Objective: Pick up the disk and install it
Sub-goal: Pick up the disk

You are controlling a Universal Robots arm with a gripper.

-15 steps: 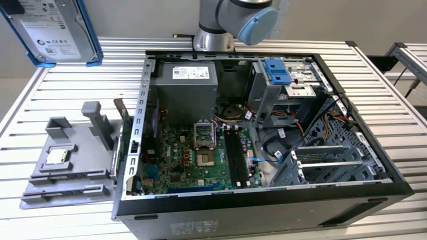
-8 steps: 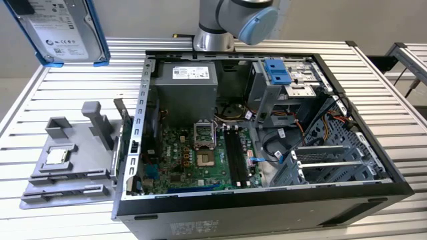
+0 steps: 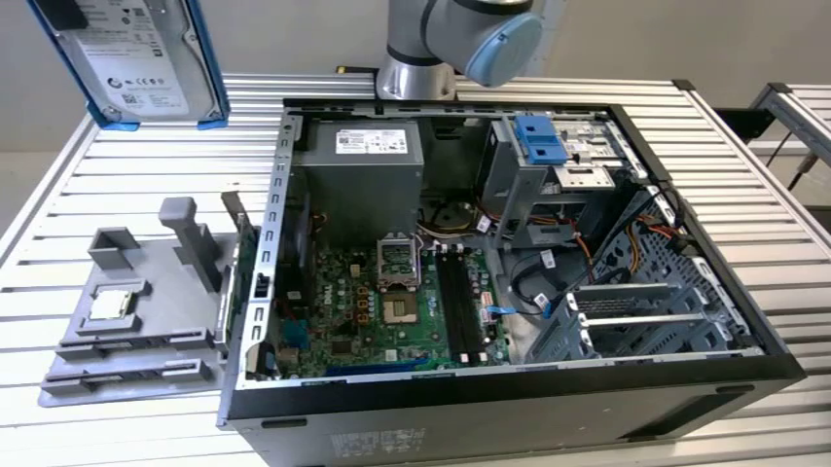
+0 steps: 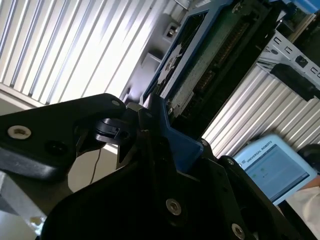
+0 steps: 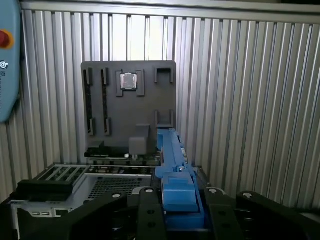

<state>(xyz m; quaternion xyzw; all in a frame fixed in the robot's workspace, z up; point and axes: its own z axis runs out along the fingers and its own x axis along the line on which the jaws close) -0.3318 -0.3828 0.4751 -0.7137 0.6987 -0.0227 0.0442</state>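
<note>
The disk (image 3: pixel 130 58), a silver-grey drive with a white label in a blue carrier, hangs upright in the air above the table's far corner at the exterior view's left, well clear of the open computer case (image 3: pixel 507 389). In the first wrist view my gripper (image 5: pixel 181 206) is shut on the carrier's blue edge (image 5: pixel 176 165), a black finger (image 5: pixel 150 212) on each side. The second wrist view shows the disk (image 4: pixel 210 60) edge-on, rising out of the gripper (image 4: pixel 152 125).
A grey fixture (image 3: pixel 130 311) holding a small square chip (image 3: pixel 111 304) lies on the slatted table (image 3: pixel 156 165) beside the case. A blue bracket (image 3: pixel 539 141) sits in the case's drive bay. The arm's base (image 3: pixel 422 58) stands behind the case. A pendant screen (image 4: pixel 272 165) lies nearby.
</note>
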